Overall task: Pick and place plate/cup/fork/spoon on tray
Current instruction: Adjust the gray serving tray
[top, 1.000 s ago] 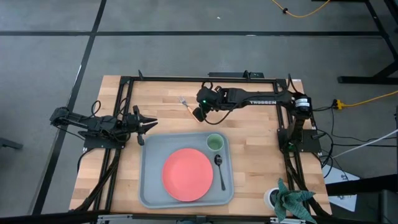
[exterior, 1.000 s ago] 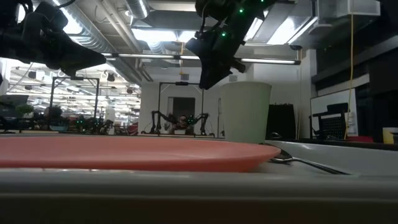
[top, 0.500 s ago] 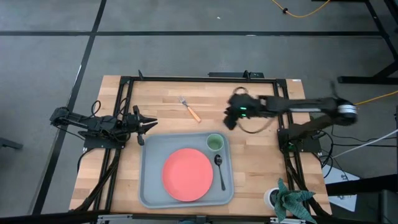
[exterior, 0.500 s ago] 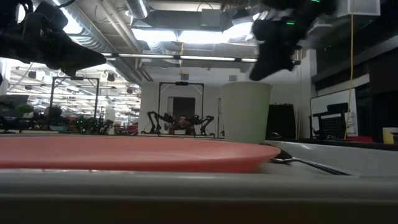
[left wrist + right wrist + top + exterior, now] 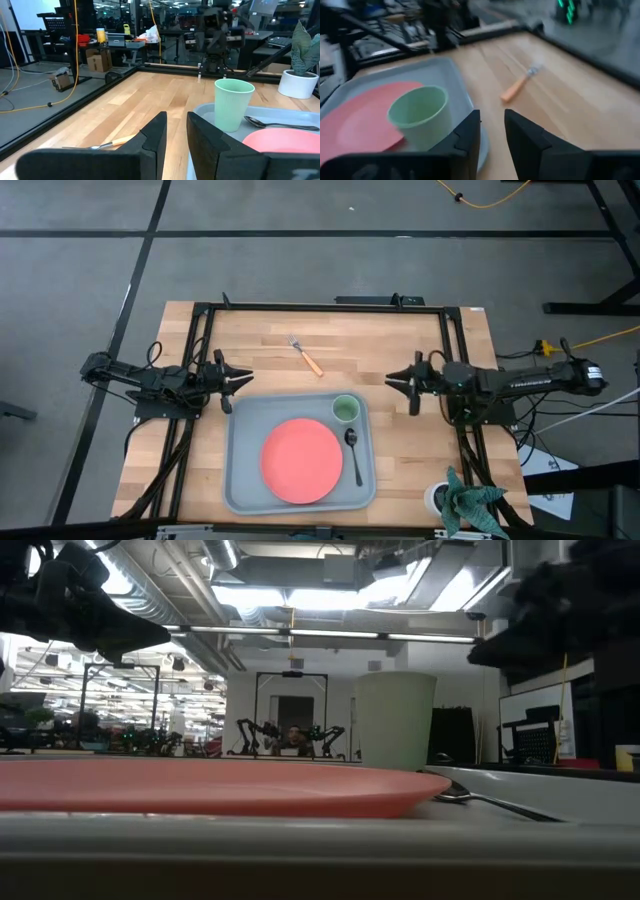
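Tray: near middle of the counter; holds plate, cup, spoon.
Fork: alone on bare counter towards the far edge, well apart from the tray, tines pointing away from it.
Right end effector: mine, empty, fingers a narrow gap apart, just off the tray's right far corner.
Left end effector: parked by the tray's left far corner, narrow gap, empty.
Step in hand (judged): draw right arm back to the right, empty.
Method for fork: approach from above, align fingers across the orange handle, open wider first, pinch mid-handle.
Risk: thin handle may skid on the wood.
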Robot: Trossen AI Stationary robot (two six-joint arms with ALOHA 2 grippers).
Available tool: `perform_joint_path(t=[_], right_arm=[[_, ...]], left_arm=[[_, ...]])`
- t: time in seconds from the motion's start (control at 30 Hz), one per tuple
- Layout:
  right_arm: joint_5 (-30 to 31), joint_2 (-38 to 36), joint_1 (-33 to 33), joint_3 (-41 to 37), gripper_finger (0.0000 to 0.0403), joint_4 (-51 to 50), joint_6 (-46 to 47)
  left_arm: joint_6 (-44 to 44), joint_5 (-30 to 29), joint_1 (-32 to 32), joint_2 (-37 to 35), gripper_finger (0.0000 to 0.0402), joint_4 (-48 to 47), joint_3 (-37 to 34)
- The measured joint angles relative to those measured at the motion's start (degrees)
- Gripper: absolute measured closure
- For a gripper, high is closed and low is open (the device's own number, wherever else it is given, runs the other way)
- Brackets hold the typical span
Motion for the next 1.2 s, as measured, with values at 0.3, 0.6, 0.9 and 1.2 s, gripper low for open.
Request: perform_joint_path(t=[0.3, 0.6, 0.9, 1.2], right_arm=[[-0.13, -10.21, 6.78, -8.84, 0.0308, 8.79, -12.05], [-5.74, -20.39, 8.16, -8.84, 0.0308, 5.32, -16.32], [-9.38, -30.12, 7.92, -8.75, 0.0308, -9.34, -10.25], [-8.20, -32.34, 7.83, -8.80, 0.0308, -9.44, -11.19]], left_arm=[[-0.01, -0.05, 0.00, 0.00, 0.0333, 0.02, 0.00], [0.00, -0.03, 0.00, 0.01, 0.0333, 0.00, 0.00], [0.00, -0.04, 0.00, 0.02, 0.0333, 0.03, 0.00], [0.00, -0.05, 0.00, 0.00, 0.0333, 0.02, 0.00]])
